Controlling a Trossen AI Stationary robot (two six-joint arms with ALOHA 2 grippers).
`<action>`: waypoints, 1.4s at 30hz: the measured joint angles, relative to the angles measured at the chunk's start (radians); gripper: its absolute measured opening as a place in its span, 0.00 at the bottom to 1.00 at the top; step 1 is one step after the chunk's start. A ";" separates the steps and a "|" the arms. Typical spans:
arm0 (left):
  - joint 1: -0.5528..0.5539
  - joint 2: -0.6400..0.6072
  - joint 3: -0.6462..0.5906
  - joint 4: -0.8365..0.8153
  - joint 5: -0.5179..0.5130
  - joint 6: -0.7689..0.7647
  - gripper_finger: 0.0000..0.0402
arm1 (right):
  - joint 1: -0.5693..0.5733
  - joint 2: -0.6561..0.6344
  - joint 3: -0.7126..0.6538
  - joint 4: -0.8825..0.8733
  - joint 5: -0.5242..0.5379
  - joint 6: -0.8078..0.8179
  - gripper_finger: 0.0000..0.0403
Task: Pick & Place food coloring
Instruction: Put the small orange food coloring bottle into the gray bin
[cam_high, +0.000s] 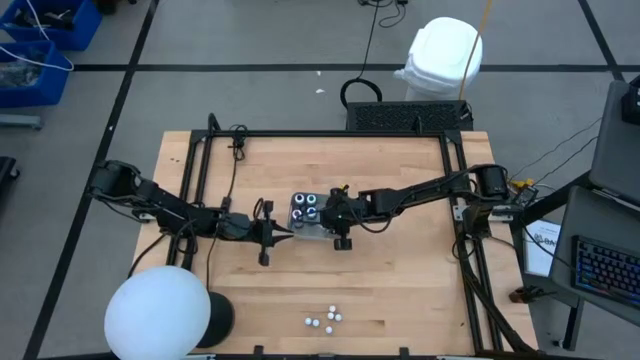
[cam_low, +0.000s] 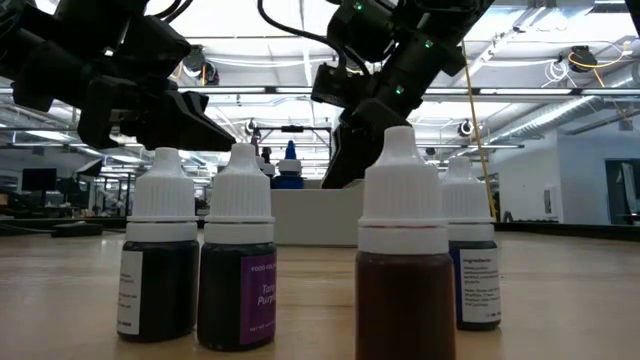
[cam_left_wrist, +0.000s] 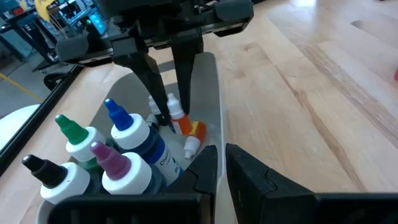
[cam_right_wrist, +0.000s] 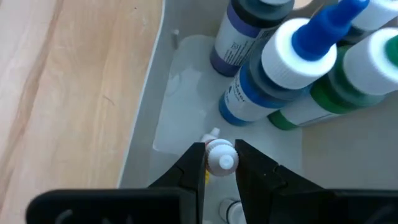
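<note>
A clear plastic tray (cam_high: 300, 232) sits mid-table. Several capped food coloring bottles stand in it, with green (cam_left_wrist: 73, 134), blue (cam_left_wrist: 124, 124), purple (cam_left_wrist: 109, 158) and black (cam_left_wrist: 43, 171) tips. A small orange bottle (cam_left_wrist: 186, 127) lies tilted near the tray's wall. My right gripper (cam_right_wrist: 221, 163) reaches down into the tray from the right and is shut on that orange bottle. My left gripper (cam_left_wrist: 221, 171) is at the tray's left near corner, shut on its wall. My left gripper pinches the tray's thin upright wall (cam_left_wrist: 216, 134) between its two fingers, coming nearly level from the table's left. The tray stays flat on the table. My right gripper pinches the orange bottle's white nozzle end (cam_right_wrist: 221, 154) between its two fingertips, slanting down from the right. The orange body (cam_left_wrist: 189, 129) hangs low by the tray floor; whether it is clear of the floor I cannot tell.
Several capped bottles (cam_high: 325, 318) stand in a small group near the table's front edge, close up in the low view, among them a purple one (cam_low: 238, 265) and a dark red one (cam_low: 405, 260). A white globe lamp (cam_high: 158, 312) sits at the front left corner.
</note>
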 joint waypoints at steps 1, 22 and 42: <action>0.000 0.000 0.000 0.000 0.000 0.002 0.10 | -0.002 0.000 0.000 0.000 -0.004 0.002 0.14; 0.000 0.000 0.000 0.000 -0.001 0.004 0.10 | -0.026 0.000 -0.010 0.073 -0.027 0.022 0.14; 0.000 0.000 0.000 0.000 -0.001 0.003 0.10 | -0.031 0.000 -0.044 0.089 -0.027 0.059 0.14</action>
